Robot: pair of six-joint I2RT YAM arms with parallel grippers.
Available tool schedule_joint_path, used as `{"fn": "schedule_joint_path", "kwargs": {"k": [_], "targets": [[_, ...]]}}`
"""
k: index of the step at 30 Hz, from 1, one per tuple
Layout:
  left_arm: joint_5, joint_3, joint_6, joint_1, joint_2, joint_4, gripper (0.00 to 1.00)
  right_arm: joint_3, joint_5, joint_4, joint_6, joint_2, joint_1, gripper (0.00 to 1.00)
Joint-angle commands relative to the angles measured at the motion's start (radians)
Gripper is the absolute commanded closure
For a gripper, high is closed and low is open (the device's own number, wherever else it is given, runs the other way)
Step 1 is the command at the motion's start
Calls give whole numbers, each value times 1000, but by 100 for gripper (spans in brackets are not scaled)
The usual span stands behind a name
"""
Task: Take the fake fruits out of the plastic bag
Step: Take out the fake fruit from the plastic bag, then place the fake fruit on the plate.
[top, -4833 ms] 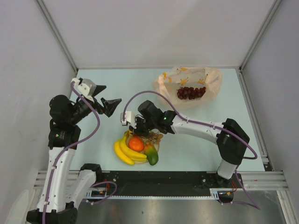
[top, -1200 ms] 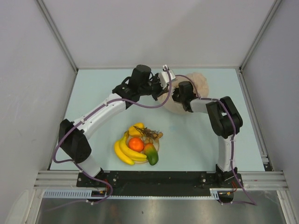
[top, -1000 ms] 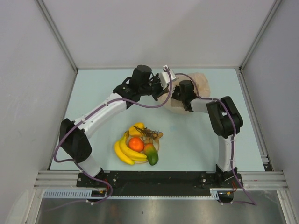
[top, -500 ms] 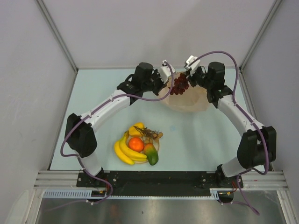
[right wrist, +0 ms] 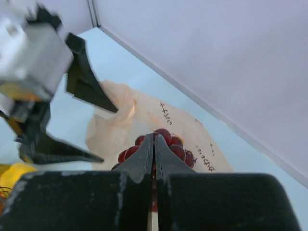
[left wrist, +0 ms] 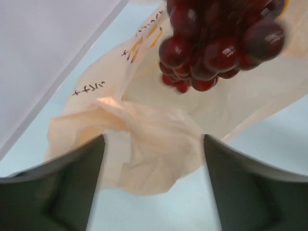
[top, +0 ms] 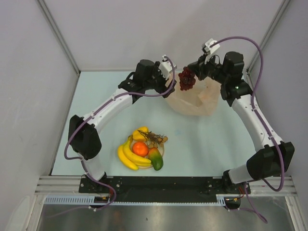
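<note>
Lifting grape bunch [top: 186, 80] further above plastic bag [top: 197, 102], upper centre | right gripper [right wrist: 154, 138] fingers clenching it | left gripper [left wrist: 154, 140] fingers spreading wide, gripping nothing

One camera overhead from the near side; two close wrist cameras, both on grape bunch [left wrist: 216, 48] and plastic bag [left wrist: 154, 144].
</note>
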Motion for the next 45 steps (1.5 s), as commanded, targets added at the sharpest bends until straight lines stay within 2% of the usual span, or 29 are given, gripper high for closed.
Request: {"fn": "schedule_joint_path", "kwargs": {"k": [1, 2, 6, 13, 15, 17, 20, 22, 23, 25, 30, 32, 35, 40, 45], "targets": [[-39, 46, -8, 8, -65, 1, 0, 220, -23, -86, 67, -62, 16, 100], [-70, 37, -11, 14, -93, 1, 0, 284, -34, -110, 81, -58, 20, 100], [-169, -20, 5, 43, -217, 19, 0, 361, -41, -181, 32, -76, 67, 100], [-237, -181, 98, 121, -510, -20, 0, 454, 34, -353, -135, -73, 266, 100], [-227, -242, 49, 158, -579, -77, 0, 470, 67, -418, -185, -67, 348, 100], [-153, -325, -27, 239, -690, -112, 0, 493, 93, -486, -244, -53, 419, 100], [-86, -475, -18, 290, -844, -168, 0, 501, 95, -537, -244, -36, 489, 100], [-41, -550, 24, 301, -935, -191, 0, 480, 101, -525, -229, -35, 527, 100], [52, -605, 29, 324, -1008, -197, 0, 445, 115, -493, -216, -36, 552, 100], [146, -626, -36, 438, -1047, -232, 0, 415, 129, -459, -204, -32, 616, 100], [267, -664, -96, 571, -1122, -231, 0, 375, 124, -375, -164, 20, 707, 100], [286, -660, -138, 641, -1129, -231, 0, 383, 121, -365, -155, 43, 734, 100], [290, -684, -138, 674, -1162, -223, 0, 346, 115, -318, -134, 65, 756, 100], [322, -703, -196, 752, -1205, -189, 0, 299, 195, -223, -135, 123, 829, 100], [353, -716, -244, 821, -1245, -151, 0, 357, 230, -235, -187, 206, 879, 100]]}}
